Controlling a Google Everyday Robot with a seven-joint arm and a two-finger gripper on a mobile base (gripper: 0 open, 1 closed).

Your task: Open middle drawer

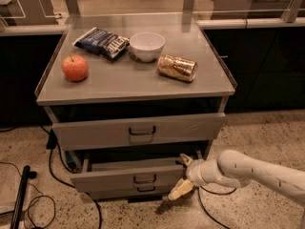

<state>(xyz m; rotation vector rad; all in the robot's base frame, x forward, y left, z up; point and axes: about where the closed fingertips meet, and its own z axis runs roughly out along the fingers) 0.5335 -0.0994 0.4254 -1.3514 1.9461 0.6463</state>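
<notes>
Right, working from the nearest thing back:
Gripper (177, 176): my claw sits at the right end of the middle drawer's front with its fingers spread, clamping nothing. I judge it is placed to draw that edge outward.
Middle drawer (119, 179): second of three, it stands partway out, and its handle (144, 179) is untouched.
Top drawer (95, 132): its tall front overhangs, so my arm comes in low from the right.
Cabinet top (124, 87): the apple (75, 67), tipped can (177, 67), white bowl (147, 46) and snack bag (101, 42) lie well apart from the work.

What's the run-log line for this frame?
middle drawer: partly out | gripper: open, at drawer front's right end | step: pull unfinished
</notes>
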